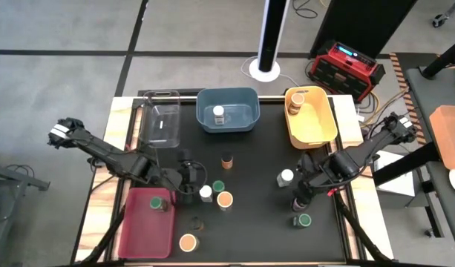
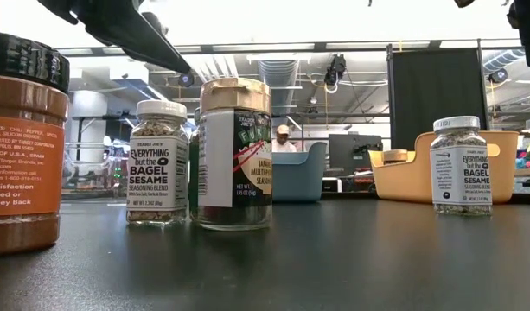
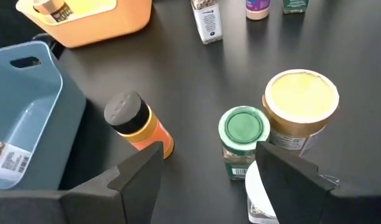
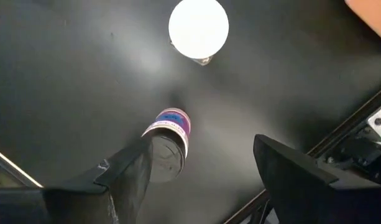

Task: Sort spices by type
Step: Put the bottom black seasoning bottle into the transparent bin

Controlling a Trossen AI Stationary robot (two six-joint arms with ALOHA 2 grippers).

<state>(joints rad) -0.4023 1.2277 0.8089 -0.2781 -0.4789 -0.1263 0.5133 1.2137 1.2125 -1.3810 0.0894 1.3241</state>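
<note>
while the spice jars are spread over the black table [image 1: 249,222], a white-lidded jar [image 1: 205,192], a green-lidded jar [image 1: 219,185] and a tan-lidded jar [image 1: 225,199] are clustered just beside the left gripper [image 1: 188,182], whose fingers are spread apart. a purple-labelled jar [image 4: 168,134] is framed between the parted fingers of the right gripper [image 1: 303,189], ungripped. one jar [image 1: 219,114] is seen in the blue bin [image 1: 246,100].

Two slim dark jointed arms, white-marked outer ends, left tool [image 3: 206,180] and right tool [image 4: 199,171] with broad black wedge-shaped fingers
</note>
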